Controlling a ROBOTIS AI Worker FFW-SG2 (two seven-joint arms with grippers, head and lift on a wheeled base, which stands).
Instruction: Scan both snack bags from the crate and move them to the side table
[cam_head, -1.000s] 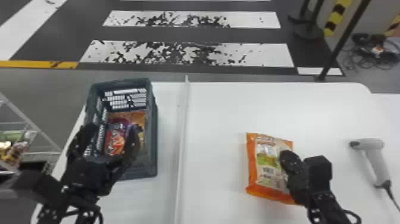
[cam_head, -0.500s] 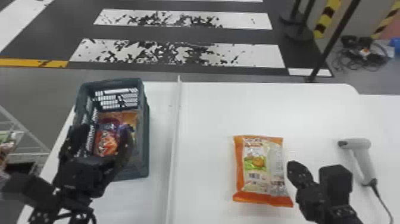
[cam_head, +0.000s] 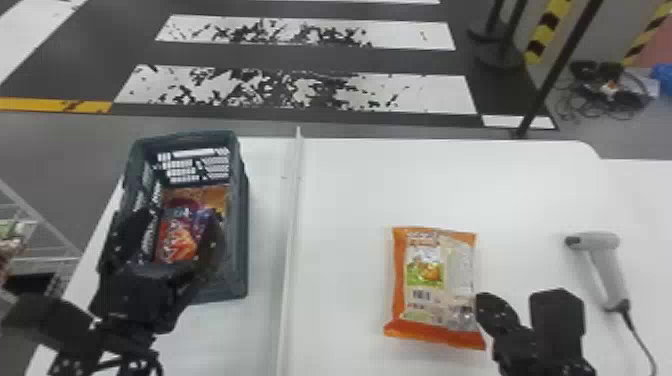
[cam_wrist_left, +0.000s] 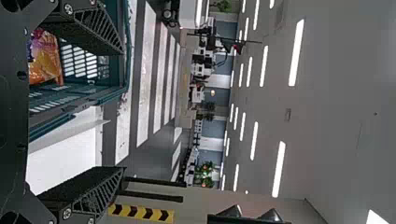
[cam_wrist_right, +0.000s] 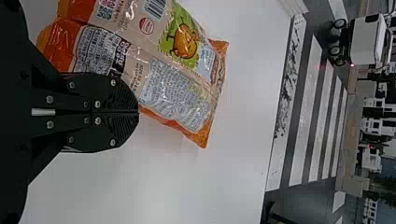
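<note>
1. While your left gripper (cam_head: 177, 222) stands at the dark green-grey plastic crate (cam_head: 239, 240), its fingers are apart; a shiny red-and-purple snack bag (cam_head: 176, 242) lies inside.
2. Your right gripper (cam_head: 485, 300) has its fingers together, near the orange-and-beige plastic snack bag (cam_head: 430, 280) flat on the white desk (cam_head: 350, 200).

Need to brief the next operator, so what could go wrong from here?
The left gripper has its jaws spread wide at the crate, so one might catch its wall. The right gripper, closed, sits beside the orange snack bag and could nudge it. The scanner trails a cord that might snag.
</note>
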